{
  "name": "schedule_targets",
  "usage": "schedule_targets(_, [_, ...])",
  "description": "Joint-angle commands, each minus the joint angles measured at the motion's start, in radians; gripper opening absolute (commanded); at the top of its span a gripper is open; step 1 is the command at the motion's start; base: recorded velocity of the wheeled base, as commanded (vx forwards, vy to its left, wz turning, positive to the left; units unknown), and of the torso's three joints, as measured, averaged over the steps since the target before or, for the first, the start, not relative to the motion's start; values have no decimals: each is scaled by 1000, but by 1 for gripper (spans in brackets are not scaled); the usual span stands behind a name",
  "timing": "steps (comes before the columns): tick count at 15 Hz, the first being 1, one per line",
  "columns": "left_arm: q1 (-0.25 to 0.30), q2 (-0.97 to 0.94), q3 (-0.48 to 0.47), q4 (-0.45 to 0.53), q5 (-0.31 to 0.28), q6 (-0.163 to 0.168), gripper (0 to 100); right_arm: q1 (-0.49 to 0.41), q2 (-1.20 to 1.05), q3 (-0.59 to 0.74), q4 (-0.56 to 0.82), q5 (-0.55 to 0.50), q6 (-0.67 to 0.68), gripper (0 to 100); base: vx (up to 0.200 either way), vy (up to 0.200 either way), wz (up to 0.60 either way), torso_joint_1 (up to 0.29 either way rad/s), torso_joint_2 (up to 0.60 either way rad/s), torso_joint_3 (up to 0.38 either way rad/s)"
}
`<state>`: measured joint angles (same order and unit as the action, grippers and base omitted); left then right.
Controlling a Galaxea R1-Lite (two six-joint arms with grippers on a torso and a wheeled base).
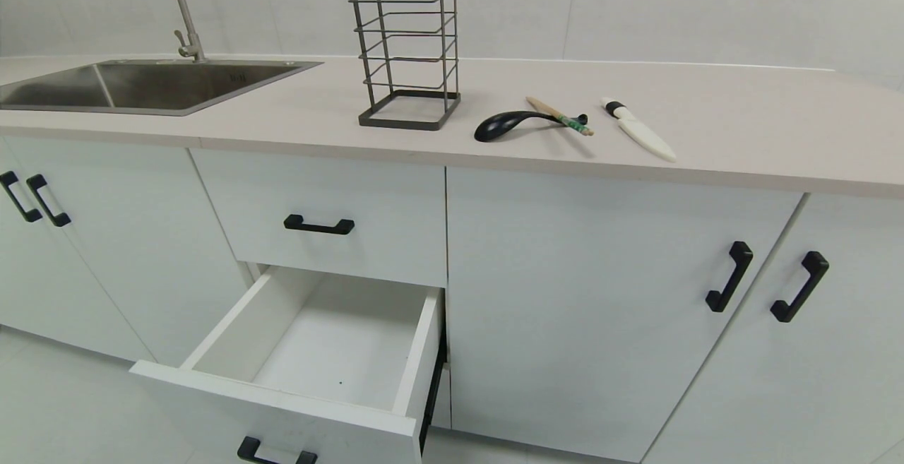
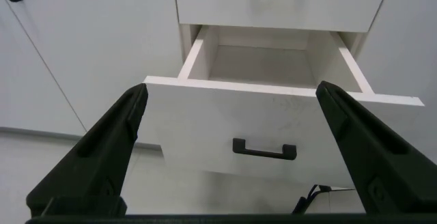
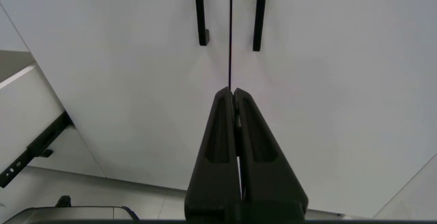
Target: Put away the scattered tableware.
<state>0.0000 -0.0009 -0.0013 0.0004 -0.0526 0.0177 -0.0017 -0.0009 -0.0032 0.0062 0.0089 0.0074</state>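
The black spoon [image 1: 503, 125], chopsticks [image 1: 558, 116] and white knife [image 1: 639, 130] lie close together on the tabletop [image 1: 741, 125], to the right of the open drawer [image 1: 282, 393] and above both grippers. The knife's long axis slants toward the front edge. The right gripper [image 3: 234, 94], jaws pressed together, faces the paired cabinet doors [image 3: 328, 101] beneath them and looks the nearer. The left gripper [image 2: 232, 91], jaws wide apart, faces the drawer.

Spoon [image 1: 494, 127]: we count one, black.
Chopsticks [image 1: 558, 116]: we see one wooden bundle; how many sticks, we cannot tell.
Knife [image 1: 639, 131]: we count one, white.
Wire rack [image 1: 409, 105]: one.
Sink [image 1: 141, 86]: one.
Tap [image 1: 189, 44]: one.
Drawers: we count two, upper drawer [image 1: 332, 192] and lower drawer [image 1: 282, 414].
Black handles [image 1: 318, 224]: we count six.
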Motion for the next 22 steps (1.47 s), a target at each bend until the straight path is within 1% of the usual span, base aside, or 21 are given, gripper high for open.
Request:
schedule_targets(1, [0,1,1,1,-1,-5,100,0,1,0,0,0,0,0,0,0,0,0,0,0])
schedule_targets(6, [0,1,1,1,-7,-7,100,0,1,0,0,0,-1,0,0,0,0,18,-28,-6])
schedule_targets(8, [0,1,1,1,2,-2,100,0,1,0,0,-1,0,0,0,0,0,188,-88,-41])
schedule_targets(11, [0,1,1,1,14,-7,100,0,1,0,0,-1,0,0,0,0,0,255,-132,-155])
schedule_targets(14, [0,1,1,1,14,-7,100,0,1,0,0,-1,0,0,0,0,0,211,-636,-209])
schedule_targets(19, [0,1,1,1,16,-7,100,0,1,0,0,-1,0,0,0,0,0,220,-491,-200])
schedule_targets(22, [0,1,1,1,16,-7,100,0,1,0,0,-1,2,0,0,0,0,93,-452,-199])
